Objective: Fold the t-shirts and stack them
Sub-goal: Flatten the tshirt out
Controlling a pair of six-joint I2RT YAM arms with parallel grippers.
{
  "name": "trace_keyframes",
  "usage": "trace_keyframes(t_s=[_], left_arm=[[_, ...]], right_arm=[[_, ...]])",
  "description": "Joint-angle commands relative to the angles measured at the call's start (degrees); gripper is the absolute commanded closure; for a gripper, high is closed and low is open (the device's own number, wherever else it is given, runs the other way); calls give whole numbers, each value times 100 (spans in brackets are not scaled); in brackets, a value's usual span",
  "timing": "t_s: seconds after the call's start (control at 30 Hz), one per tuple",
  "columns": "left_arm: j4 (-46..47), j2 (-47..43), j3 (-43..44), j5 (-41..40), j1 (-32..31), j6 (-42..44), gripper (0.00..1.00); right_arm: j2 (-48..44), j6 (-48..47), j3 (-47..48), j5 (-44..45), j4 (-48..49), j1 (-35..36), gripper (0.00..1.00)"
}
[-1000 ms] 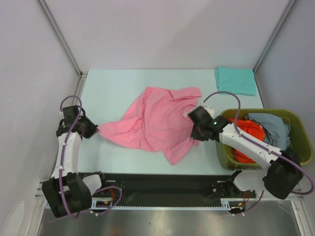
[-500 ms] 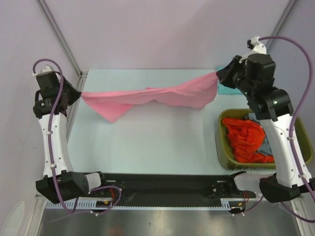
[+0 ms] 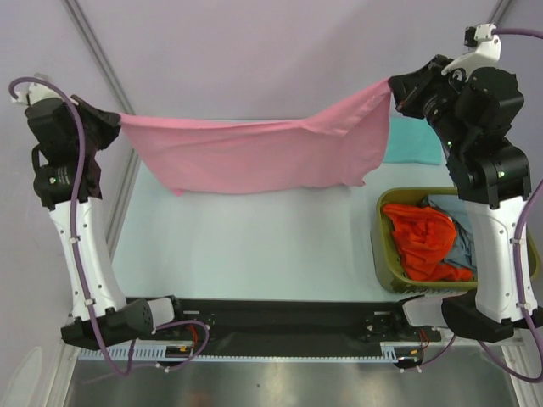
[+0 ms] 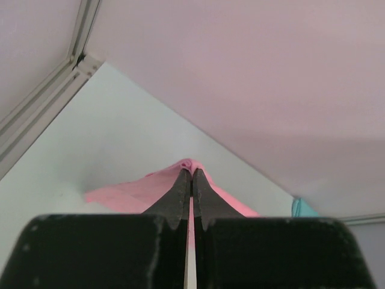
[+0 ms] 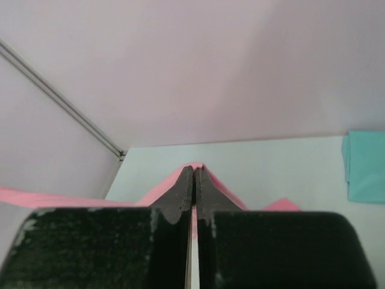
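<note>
Above the table (image 3: 246, 246), your overhead view shows the pink t-shirt (image 3: 254, 157) stretched wide between both raised arms. The left gripper (image 3: 116, 120) is clenched on its left top corner. The right gripper (image 3: 394, 86) is clenched on the right top corner, which sits higher in the picture. The cloth sags slightly along its top edge and drapes down from there. Behind the shirt's right end you see the teal t-shirt (image 3: 417, 146) lying flat at the far right of the table, partly hidden by the right arm. Near the right arm's base stands the olive-green basket (image 3: 378, 250). It holds the orange-red t-shirt (image 3: 420, 242) bunched up, with the grey-blue t-shirt (image 3: 465, 219) beside it on the far right side.

From your left wrist camera, the two fingers are pressed together with pink cloth pinched at their tips. More of the shirt spreads away below them, and a teal sliver shows at the right.

From your right wrist camera, the fingers are likewise squeezed tight on a fold of pink. The shirt trails off to the left, and the teal one lies flat at the right edge.
</note>
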Motion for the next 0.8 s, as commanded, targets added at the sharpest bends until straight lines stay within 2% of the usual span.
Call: trace_keyframes(t_s=[0.0,0.23,0.27,0.3,0.43,0.63,0.77], left_arm=[[302,-354,712,-65,6,142,100],[450,-557,2038,-171,-74,223,100],[407,-618,2511,-224,-82,266,100],[407,-662,2620,-302,-82,293,100],[223,-969,3199,-820,-512,679,100],[-33,-1374,3412,-2068,-1567,1601,100],[20,-1243,2860,-2184,-1849,1822,100]], right_arm=[[-449,-278,216,-223,1008,-30,100],[-1048,-515,521,-294,1440,-30,100],[-1092,-559,897,-659,1379,-30,100],[-1127,-585,1005,-741,1379,-38,100],[-1522,-542,1059,-1093,1624,-38,100],[-1901,-129,647,-1383,2107,-56,100],[-1691,21,146,-1349,2336,-56,100]])
